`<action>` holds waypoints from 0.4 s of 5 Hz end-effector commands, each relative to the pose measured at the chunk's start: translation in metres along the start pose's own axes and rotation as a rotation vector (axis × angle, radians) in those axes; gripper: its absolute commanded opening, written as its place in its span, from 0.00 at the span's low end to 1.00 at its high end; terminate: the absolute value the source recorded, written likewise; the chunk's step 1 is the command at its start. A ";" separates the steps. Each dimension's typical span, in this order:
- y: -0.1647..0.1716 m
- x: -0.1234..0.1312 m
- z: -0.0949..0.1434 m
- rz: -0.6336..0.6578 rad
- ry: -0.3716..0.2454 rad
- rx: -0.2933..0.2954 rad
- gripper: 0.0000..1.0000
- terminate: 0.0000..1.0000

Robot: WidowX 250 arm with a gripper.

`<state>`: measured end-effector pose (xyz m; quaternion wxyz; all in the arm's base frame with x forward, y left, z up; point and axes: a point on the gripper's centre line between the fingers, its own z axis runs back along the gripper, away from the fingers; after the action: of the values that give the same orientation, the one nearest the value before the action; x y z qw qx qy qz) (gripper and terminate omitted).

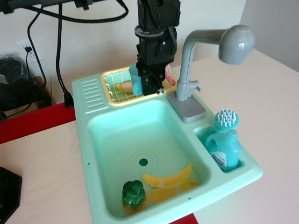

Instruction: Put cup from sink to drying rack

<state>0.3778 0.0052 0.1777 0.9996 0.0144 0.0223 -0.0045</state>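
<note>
Hand (150, 84) is up at 12 o'clock of the sink (93, 154), hanging vertical over the drying rack (112, 91). The fingers are closed on the cup (135, 79): it sits at the hand's 9 o'clock side, upright, partly masked by the black fingers. The cup's base is at about rack rim height; I can't tell from this angle if it touches the grid or hangs just above it.

The rack is the pale-yellow basket at the back of the sink, between the ribbed draining panel (92, 93) at its 9 o'clock and the grey faucet (201, 51) at its 3 o'clock. A yellowish-tan piece (124, 87) lies inside the rack just beside the cup. Something pink (169, 74) stands at the rack's 3 o'clock edge, mostly hidden by the hand.

In the basin: drain (143, 162) near centre, two yellow banana-shaped pieces (170, 179) at 5 o'clock of the drain, pineapple toy (133, 196) at 6–7 o'clock against the front wall.

The blue soap bottle and a separate brush behind it sit in the side compartment at 3 o'clock of the basin. The sink rests on the light wooden bench (42, 163).
</note>
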 end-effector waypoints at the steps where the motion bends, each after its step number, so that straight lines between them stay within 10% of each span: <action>1: 0.052 0.006 0.004 0.094 -0.028 0.010 0.00 0.00; 2: 0.080 0.009 -0.008 0.137 -0.008 0.015 0.00 0.00</action>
<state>0.3843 0.0918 0.1430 0.9951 0.0167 0.0580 0.0780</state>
